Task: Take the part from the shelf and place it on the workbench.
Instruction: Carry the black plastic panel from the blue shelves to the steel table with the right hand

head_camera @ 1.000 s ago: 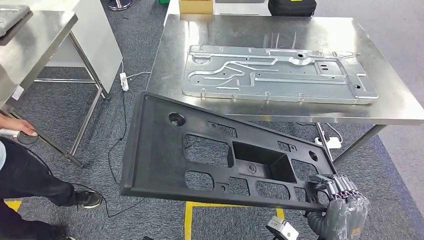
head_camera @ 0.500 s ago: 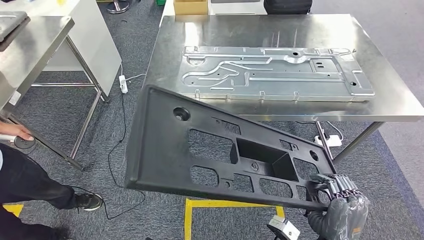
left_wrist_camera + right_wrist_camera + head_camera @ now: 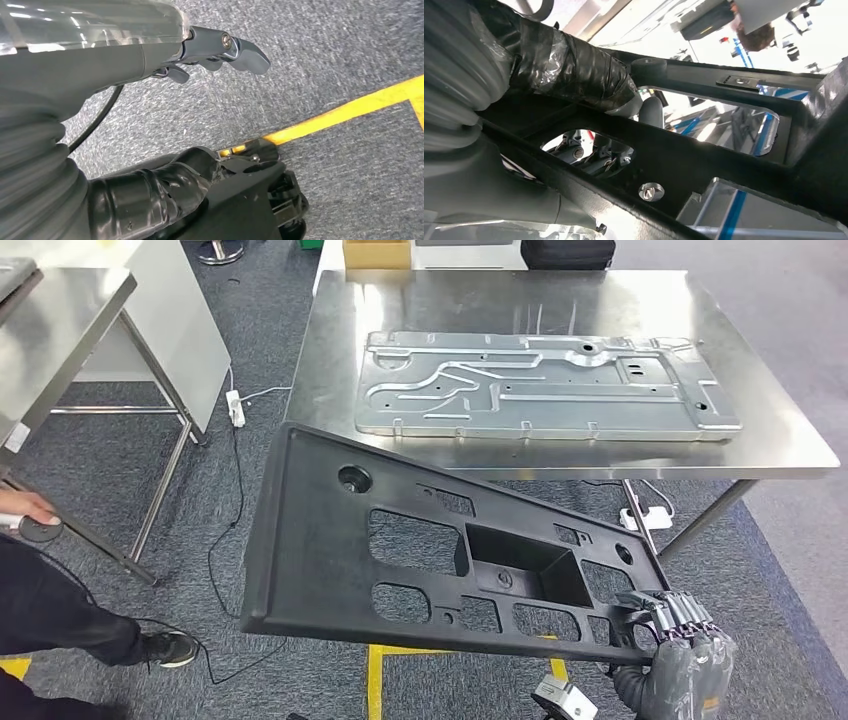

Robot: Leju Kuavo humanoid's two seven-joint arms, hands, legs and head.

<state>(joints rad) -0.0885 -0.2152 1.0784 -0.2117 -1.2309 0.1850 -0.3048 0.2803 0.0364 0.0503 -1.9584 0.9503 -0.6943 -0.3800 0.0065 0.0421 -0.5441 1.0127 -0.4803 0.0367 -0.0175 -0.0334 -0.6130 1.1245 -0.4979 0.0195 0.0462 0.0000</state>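
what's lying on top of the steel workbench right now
An embossed silver sheet-metal panel lies flat on the steel workbench. A cardboard box and black case sit at its far edge, cropped.

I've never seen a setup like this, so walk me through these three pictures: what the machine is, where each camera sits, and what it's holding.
This is a humanoid robot with two arms and fingered hands. The wide picture comes from a camera high on its body, looking down. There its right hand grips one corner of a large black plastic panel above the carpet. Ahead stands a steel workbench carrying a silver stamped metal plate.

The other two pictures come from wrist cameras. The right one looks closely at the panel's cut-outs. The left one shows the left hand holding nothing above the carpet and a yellow floor line.
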